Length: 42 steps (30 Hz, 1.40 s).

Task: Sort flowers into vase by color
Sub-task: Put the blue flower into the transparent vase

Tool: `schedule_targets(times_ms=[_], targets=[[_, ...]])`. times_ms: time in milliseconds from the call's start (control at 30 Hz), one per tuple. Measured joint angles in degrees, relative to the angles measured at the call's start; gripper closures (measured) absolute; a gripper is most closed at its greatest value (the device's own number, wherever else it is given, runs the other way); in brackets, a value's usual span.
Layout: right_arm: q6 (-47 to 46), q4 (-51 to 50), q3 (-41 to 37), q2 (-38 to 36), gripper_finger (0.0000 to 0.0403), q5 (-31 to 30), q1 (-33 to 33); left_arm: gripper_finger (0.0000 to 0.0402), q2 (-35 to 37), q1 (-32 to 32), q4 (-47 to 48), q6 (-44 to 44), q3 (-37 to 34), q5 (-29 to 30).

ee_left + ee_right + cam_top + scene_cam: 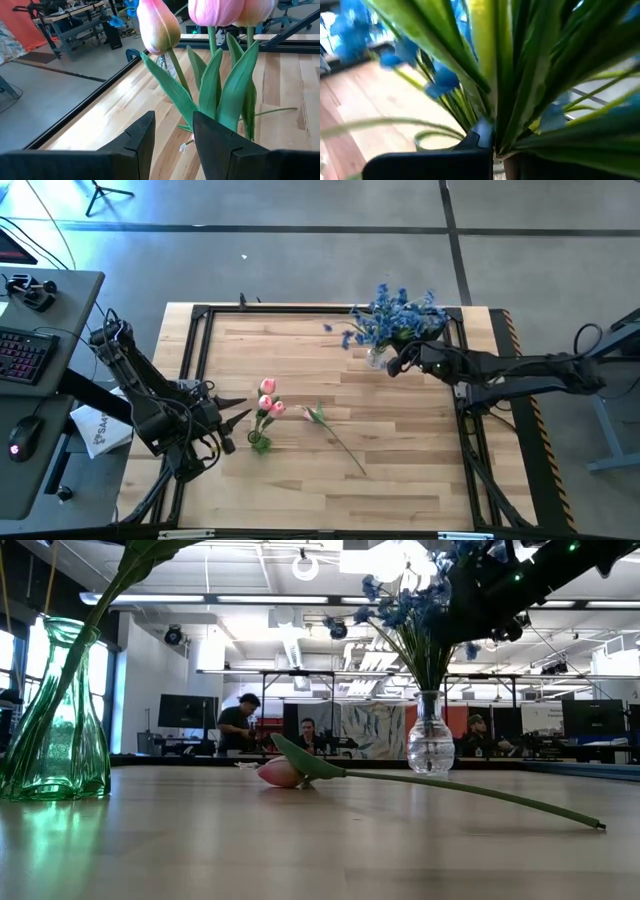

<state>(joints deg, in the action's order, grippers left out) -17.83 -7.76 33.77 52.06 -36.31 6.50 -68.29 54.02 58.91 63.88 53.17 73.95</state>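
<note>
A green glass vase (259, 442) (58, 715) holds three pink tulips (268, 398) (215, 10). My left gripper (238, 410) (172, 142) is open and empty, just left of that vase. One pink tulip (316, 416) (285, 772) lies flat on the table. Its stem (470, 790) runs toward the near right. A clear vase (378, 358) (430, 740) at the far right holds blue flowers (395, 318) (400, 610). My right gripper (398, 364) (494, 147) is shut on their green stems above the clear vase. My right gripper pinches a bundle of the blue flowers' green stems (496, 131) between its two fingers. It comes level from the table's right side, above the clear vase's rim (437, 137). The stems fan out past the fingers. Their lower ends are hidden.
A black frame (200, 310) runs round the wooden table top. A desk with a keyboard (22, 352) and a mouse (22, 435) stands left of the table. People sit at desks in the room behind (238, 725). The loose tulip lies between the two vases.
</note>
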Motion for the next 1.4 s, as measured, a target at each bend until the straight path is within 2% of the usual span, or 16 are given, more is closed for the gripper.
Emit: schedule_targets(times_ms=[333, 533, 833, 1000, 1200, 1400], targets=[[-0.7, -0.4, -0.1, 7.6, 0.0374, 0.8, 0.0, 0.0280, 0.0, 0.0, -0.3, -0.5, 0.0, 0.0], [-1.3, -0.7, -0.1, 8.6, 0.0349, 2.0, -0.1, 0.0280, 0.0, 0.0, -0.4, -0.5, 0.0, 0.0], [-1.2, -1.3, -0.1, 5.1, 0.0254, 9.2, -0.1, 0.0280, 0.0, 0.0, -1.3, -0.6, 0.0, -0.1], [-1.3, -3.0, -0.1, 2.5, 0.0215, 10.0, -1.3, 0.0280, 0.0, 0.0, -1.9, -0.7, 0.0, -0.2], [-1.6, -3.3, -0.1, -0.2, 0.0216, 9.8, -3.7, 0.0280, 0.0, 0.0, -1.9, -0.7, 0.0, -0.2], [-1.2, -1.3, -0.1, -2.2, 0.0267, 6.5, -6.0, 0.0280, 0.0, 0.0, -2.0, -0.7, 0.0, -0.2]])
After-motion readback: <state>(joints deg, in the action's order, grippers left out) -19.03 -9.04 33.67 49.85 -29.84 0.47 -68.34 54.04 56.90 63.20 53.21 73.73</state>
